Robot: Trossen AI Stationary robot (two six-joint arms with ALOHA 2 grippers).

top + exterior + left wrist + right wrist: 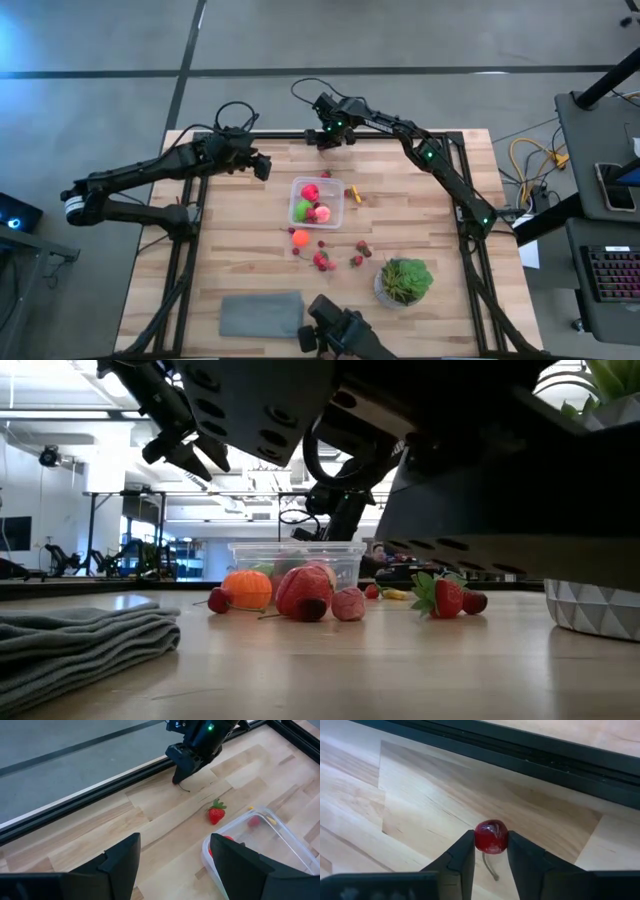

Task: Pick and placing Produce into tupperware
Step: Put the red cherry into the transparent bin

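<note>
Holding a small glossy red cherry (491,836) between the fingertips of my right gripper (491,851), I am near the far edge of the wooden table (430,230), close to its black rail (520,750). My fingers are closed down to the width of the fruit, and its thin stem hangs below. The pick looks done, so I judge I am at the carry step.

My left gripper (175,865) hovers with its fingers partly open and nothing between them, just beside the tupperware (317,203), on its far-left side.

That clear box sits near the table's middle. It already holds a lime-green piece (303,210), a red one (310,192) and a pink-peach one (322,213). An orange fruit (300,237) and several strawberries (325,262) lie loose on the near side of it, and one strawberry (216,813) rests by its far corner.

Next, I would need to swing my right gripper back toward the table's middle, stop above the open box clear of its rim and of my left arm, and only then spread the fingers.
</note>
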